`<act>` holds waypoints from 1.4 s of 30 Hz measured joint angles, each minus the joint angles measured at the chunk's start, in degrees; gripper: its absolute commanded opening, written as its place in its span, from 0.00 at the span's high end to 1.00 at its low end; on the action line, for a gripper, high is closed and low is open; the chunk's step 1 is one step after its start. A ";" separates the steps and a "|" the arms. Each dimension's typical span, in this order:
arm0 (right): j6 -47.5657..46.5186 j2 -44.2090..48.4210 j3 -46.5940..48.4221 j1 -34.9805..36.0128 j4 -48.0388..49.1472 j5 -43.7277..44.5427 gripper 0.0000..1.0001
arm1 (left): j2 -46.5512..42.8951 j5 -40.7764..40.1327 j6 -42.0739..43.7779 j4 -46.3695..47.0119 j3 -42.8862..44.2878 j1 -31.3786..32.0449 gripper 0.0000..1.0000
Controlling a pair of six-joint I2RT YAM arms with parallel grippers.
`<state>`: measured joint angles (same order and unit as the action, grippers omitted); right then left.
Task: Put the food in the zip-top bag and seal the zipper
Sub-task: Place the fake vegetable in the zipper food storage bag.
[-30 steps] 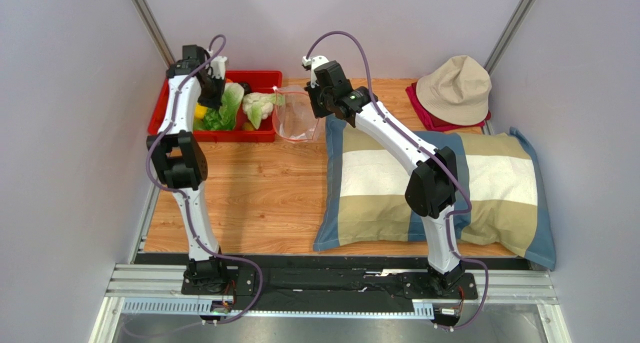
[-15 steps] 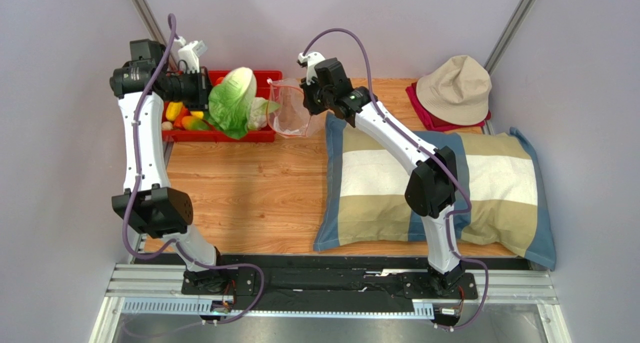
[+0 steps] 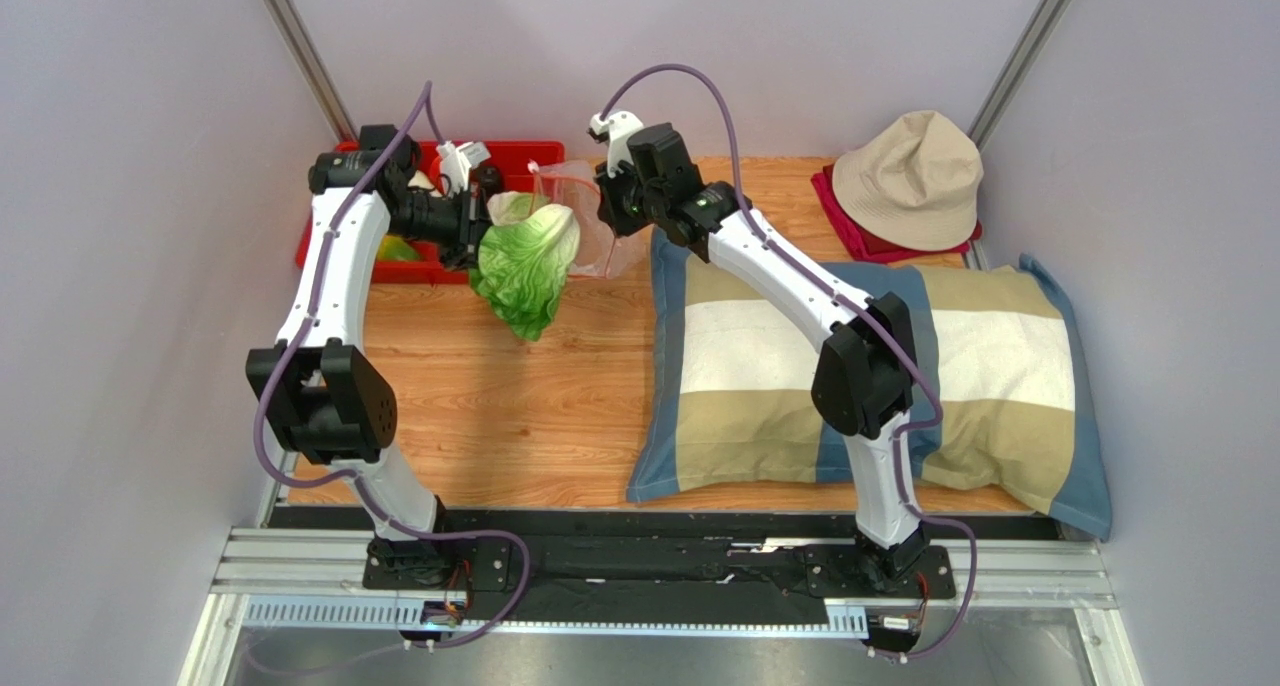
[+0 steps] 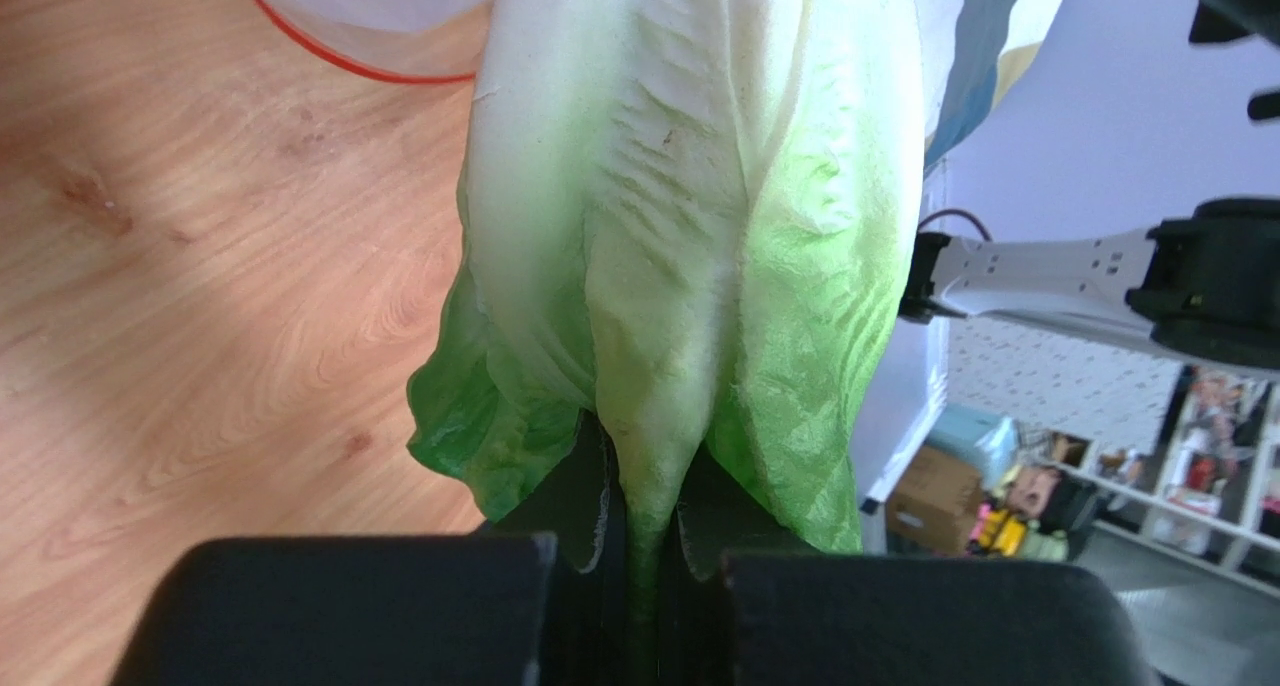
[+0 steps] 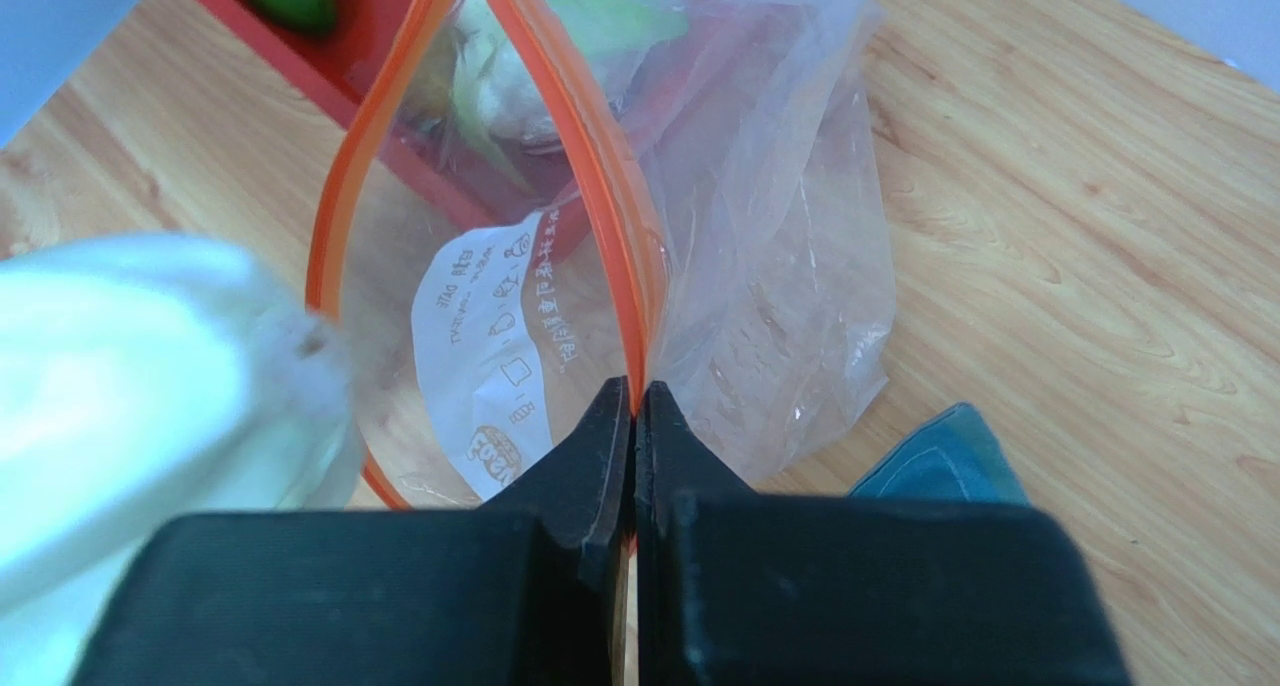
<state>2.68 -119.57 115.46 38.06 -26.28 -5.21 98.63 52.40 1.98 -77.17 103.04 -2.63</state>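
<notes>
The left gripper [image 4: 643, 494] is clamped narrow on one end of the lettuce [image 4: 691, 221], which hangs just beside the bag [image 5: 766, 266] with its pale far end close to the mouth. The right gripper [image 5: 633, 416] is pinched tight on the zipper [image 5: 609, 176] and holds that mouth open. The lettuce looks broader than the opening, so it may snag the rim and drag the thin strip from the right gripper; gripped only at one end, it could also swing and drop beside the bag.
</notes>
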 measured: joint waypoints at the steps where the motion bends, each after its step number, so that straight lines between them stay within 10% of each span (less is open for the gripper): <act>1: 0.00 0.72 -1.11 0.11 0.24 -0.35 1.00 | 0.55 -0.04 -1.29 0.24 -0.28 0.00 1.00; 20: -5.27 10.01 -8.59 3.69 6.40 -11.08 1.00 | 2.97 -1.64 -19.96 16.72 -5.53 3.85 1.00; 33: -3.58 10.69 -9.09 3.54 -0.57 -15.61 1.00 | -5.22 5.97 -58.53 66.90 -31.65 -1.90 1.00; 42: 12.33 5.09 5.55 1.75 -2.32 -26.14 1.00 | -10.54 -9.79 -55.60 62.77 -28.35 2.19 1.00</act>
<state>15.00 -114.48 121.01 39.81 -28.60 -31.35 88.09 42.61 -53.63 -14.39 74.70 -0.45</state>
